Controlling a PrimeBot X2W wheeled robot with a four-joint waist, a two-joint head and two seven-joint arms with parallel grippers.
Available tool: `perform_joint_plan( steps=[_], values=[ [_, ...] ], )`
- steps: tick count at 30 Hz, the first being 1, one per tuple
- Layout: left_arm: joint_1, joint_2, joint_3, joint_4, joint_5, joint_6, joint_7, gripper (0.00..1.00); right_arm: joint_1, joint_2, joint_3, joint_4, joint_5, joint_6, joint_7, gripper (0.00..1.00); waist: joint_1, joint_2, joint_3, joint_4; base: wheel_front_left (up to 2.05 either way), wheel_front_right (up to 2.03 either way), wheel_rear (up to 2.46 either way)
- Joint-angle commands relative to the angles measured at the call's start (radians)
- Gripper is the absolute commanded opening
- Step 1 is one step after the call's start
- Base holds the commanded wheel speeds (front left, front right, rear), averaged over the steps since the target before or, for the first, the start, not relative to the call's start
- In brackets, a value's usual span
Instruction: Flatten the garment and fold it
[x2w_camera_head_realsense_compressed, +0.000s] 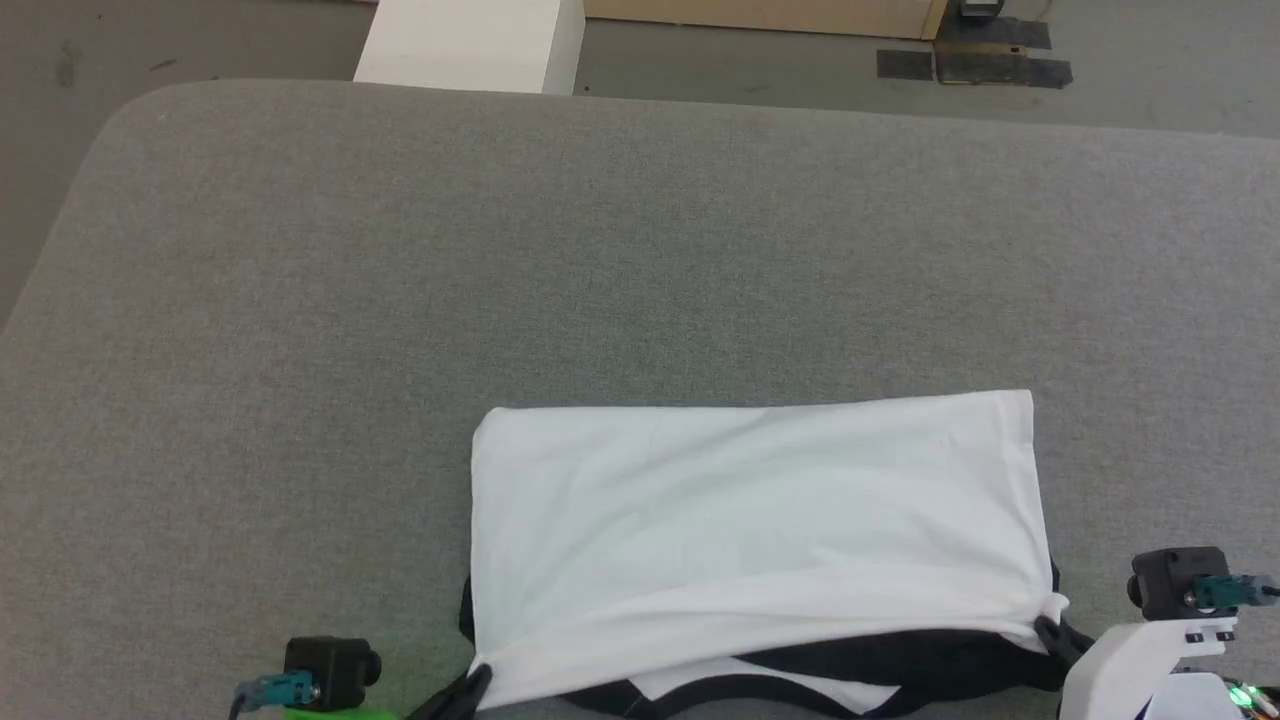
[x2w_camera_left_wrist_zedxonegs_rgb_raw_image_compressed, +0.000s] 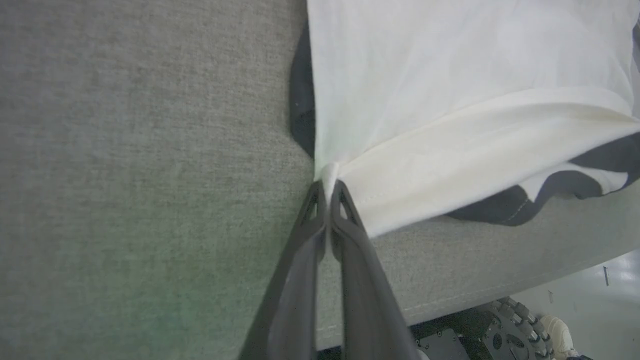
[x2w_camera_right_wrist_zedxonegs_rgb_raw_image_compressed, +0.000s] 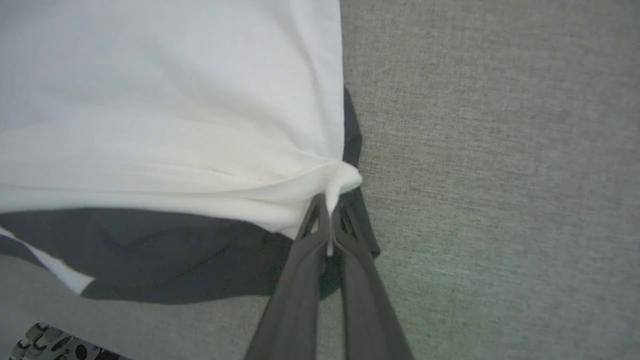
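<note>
This is looking like a robot test lab: a grey felt-covered counter (x2w_camera_head_realsense_compressed: 400, 250) is standing on bare floor (x2w_camera_head_realsense_compressed: 200, 40) carrying black tape patches (x2w_camera_head_realsense_compressed: 905, 64).

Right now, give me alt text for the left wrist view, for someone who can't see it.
The left gripper, fingers shut, pinches a corner of the white garment, which spreads up and right over a grey fabric surface. Black cloth of the garment peeks from under the white at its left edge and lower right.
</note>
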Motion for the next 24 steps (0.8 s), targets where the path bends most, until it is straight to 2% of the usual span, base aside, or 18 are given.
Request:
perform_joint_plan(
  steps=[1, 2, 9, 13, 17, 20, 24],
  values=[
    [-0.017, -0.007, -0.001, 0.018, 0.006, -0.005, -0.004, 0.43, 0.016, 0.005, 0.005, 0.017, -0.010, -0.002, -0.005, 0.19, 0.0001, 0.0000, -0.004, -0.001, 0.00, 0.00, 0.00],
    [-0.019, -0.012, 0.001, 0.028, 0.005, -0.004, -0.012, 1.00, 0.020, 0.009, 0.005, 0.025, -0.006, -0.002, -0.008, 1.00, 0.0001, 0.0000, -0.009, -0.001, 0.00, 0.00, 0.00],
    [-0.015, -0.021, 0.047, 0.008, -0.004, 0.007, -0.084, 1.00, 0.057, 0.029, -0.044, -0.019, 0.012, -0.002, -0.020, 1.00, 0.0001, 0.0000, -0.051, 0.004, 0.00, 0.00, 0.00],
    [-0.006, -0.015, 0.089, -0.039, 0.008, 0.030, -0.147, 1.00, 0.088, 0.040, -0.096, -0.089, 0.024, -0.002, -0.015, 1.00, 0.0001, 0.0000, -0.078, 0.009, 0.00, 0.00, 0.00],
    [-0.019, -0.021, 0.127, -0.067, 0.063, 0.066, -0.249, 1.00, 0.077, 0.052, -0.159, -0.138, 0.081, -0.002, -0.073, 1.00, 0.0001, 0.0000, -0.096, 0.014, 0.00, 0.00, 0.00],
    [-0.043, -0.043, 0.148, -0.053, 0.115, 0.098, -0.323, 1.00, 0.059, 0.053, -0.176, -0.108, 0.124, -0.002, -0.132, 1.00, 0.0001, 0.0000, -0.106, 0.017, 0.00, 0.00, 0.00],
    [-0.092, -0.082, 0.180, -0.018, 0.194, 0.123, -0.366, 1.00, 0.017, 0.053, -0.177, -0.015, 0.189, -0.002, -0.209, 1.00, 0.0001, 0.0000, -0.114, 0.018, 0.00, 0.00, 0.00]
  ],
)
